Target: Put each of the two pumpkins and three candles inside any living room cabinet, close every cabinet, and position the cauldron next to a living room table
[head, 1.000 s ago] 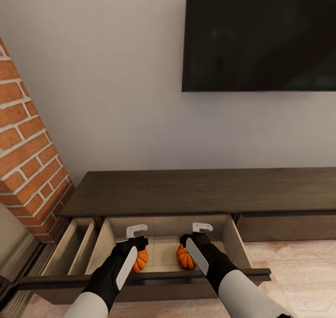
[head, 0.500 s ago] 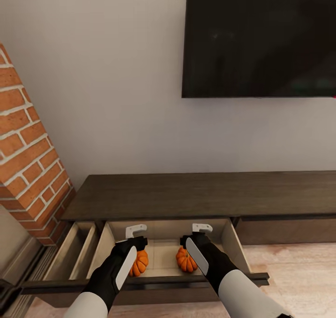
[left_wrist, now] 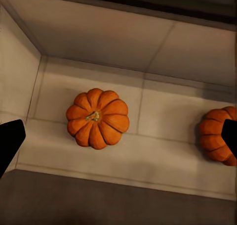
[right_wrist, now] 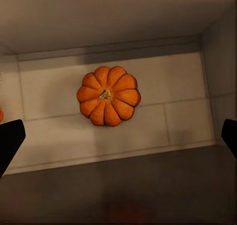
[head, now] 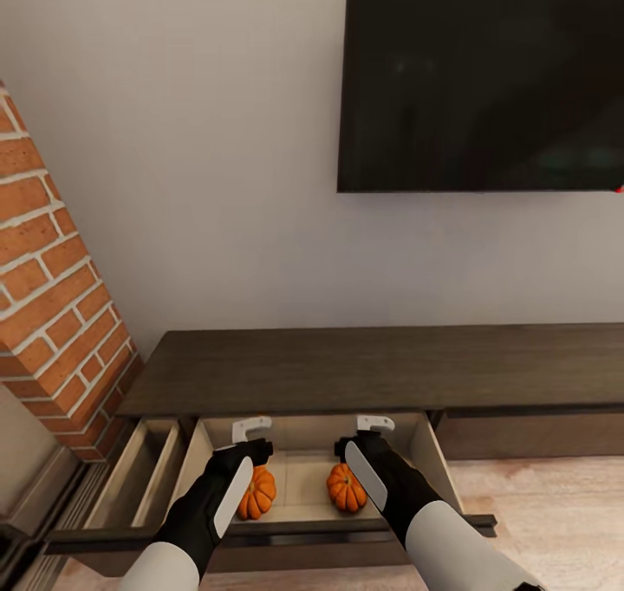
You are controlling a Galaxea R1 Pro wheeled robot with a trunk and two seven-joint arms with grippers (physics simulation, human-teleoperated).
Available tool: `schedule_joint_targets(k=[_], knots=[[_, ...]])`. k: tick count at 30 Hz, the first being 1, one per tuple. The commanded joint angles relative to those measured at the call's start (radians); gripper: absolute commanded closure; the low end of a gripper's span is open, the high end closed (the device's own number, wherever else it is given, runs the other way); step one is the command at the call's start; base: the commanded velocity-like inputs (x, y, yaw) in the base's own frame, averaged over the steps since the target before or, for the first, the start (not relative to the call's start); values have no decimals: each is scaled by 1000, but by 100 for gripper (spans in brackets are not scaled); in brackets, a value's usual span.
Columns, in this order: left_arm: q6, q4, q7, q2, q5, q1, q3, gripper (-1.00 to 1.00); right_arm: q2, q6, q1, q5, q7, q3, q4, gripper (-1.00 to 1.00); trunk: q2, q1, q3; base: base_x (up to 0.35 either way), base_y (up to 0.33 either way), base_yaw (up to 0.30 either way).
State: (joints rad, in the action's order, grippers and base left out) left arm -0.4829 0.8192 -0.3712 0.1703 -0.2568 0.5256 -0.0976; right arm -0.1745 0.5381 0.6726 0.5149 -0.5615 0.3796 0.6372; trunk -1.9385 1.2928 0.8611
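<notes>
The cabinet (head: 347, 370) stands against the wall with a wide drawer (head: 286, 526) pulled out. Both pumpkins lie on the drawer's pale floor, side by side and apart: one on the left (head: 257, 493) (left_wrist: 98, 118) and one on the right (head: 346, 487) (right_wrist: 108, 102). The right one also shows at the edge of the left wrist view (left_wrist: 217, 141). My left gripper (head: 251, 452) (left_wrist: 118, 138) hangs open above the left pumpkin. My right gripper (head: 354, 448) (right_wrist: 118, 138) hangs open above the right pumpkin. Neither holds anything.
A narrower drawer (head: 130, 483) stands open left of the wide one. A brick column (head: 52, 314) rises at the left and a dark TV (head: 481, 80) hangs on the wall. The drawer front at the right (head: 529, 433) is shut, with wood floor (head: 555, 522) before it.
The whole picture has slid downward, so the camera moved. More of both pumpkins now shows past the grippers. The pumpkins lie where they were and both grippers stay open.
</notes>
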Motion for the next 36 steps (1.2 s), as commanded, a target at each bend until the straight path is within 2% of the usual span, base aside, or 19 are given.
schedule_joint_targets(k=[1,7,36], knots=[[-3,1,-9,0,-11,0,-3,-100,0,8,0,7,-8,2,1,-100,7,-4,-2,0,0,0],[-5,19,-8,-1,-10,1,-3,-100,0,30,1,7,-9,2,1,-100,49,-27,-21,0,0,0],[-13,24,-7,-2,-11,1,-2,-100,0,34,1,7,-9,2,1,-100,252,-138,-112,0,0,0]])
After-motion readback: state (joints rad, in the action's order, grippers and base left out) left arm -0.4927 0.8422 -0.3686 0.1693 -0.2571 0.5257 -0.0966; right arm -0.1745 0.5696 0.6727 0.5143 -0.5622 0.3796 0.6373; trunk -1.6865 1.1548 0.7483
